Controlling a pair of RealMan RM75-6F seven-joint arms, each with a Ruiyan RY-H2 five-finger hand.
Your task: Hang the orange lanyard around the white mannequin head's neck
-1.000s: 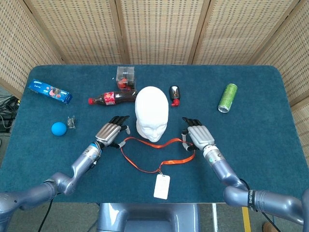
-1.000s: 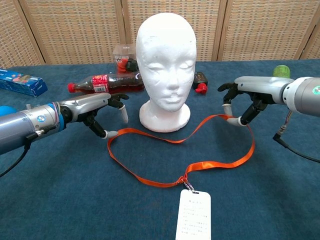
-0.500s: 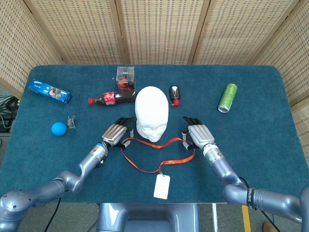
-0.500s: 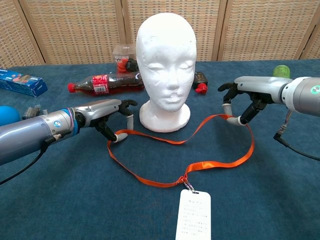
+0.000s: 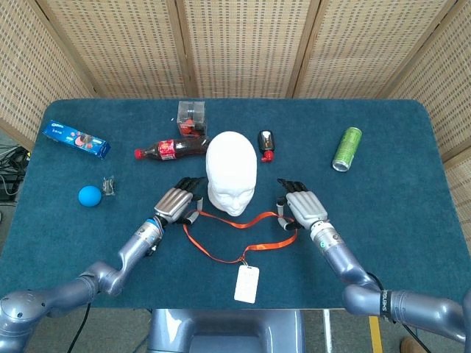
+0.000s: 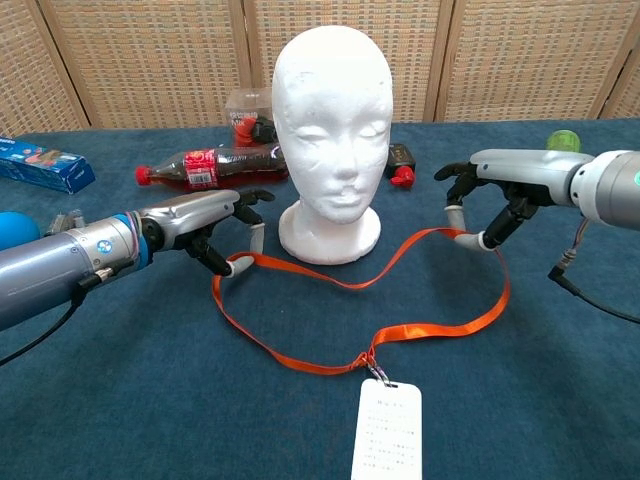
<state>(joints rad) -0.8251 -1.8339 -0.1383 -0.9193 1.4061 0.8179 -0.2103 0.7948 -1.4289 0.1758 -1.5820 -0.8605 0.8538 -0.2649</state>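
Observation:
The white mannequin head [image 5: 231, 170] [image 6: 332, 120] stands upright mid-table. The orange lanyard [image 5: 210, 248] [image 6: 440, 325] lies in a loop on the cloth in front of its base, with the white badge card [image 5: 246, 284] [image 6: 387, 430] at the near end. My left hand [image 5: 179, 202] [image 6: 215, 225] is at the loop's left end, pinching the strap between thumb and a finger, just left of the base. My right hand [image 5: 298, 206] [image 6: 495, 195] pinches the loop's right end the same way, its other fingers spread. The strap sags between them, in front of the base.
Behind the head lie a cola bottle [image 5: 171, 149], a clear box [image 5: 191, 118] and a small black and red object [image 5: 266, 142]. A green can [image 5: 346, 148] lies at the right. At the left lie a blue ball [image 5: 90, 195], a small clip [image 5: 110, 186] and a blue packet [image 5: 75, 140].
My left hand moved right, toward the head's base, and closed its thumb and finger on the loop's left end. The right hand kept still.

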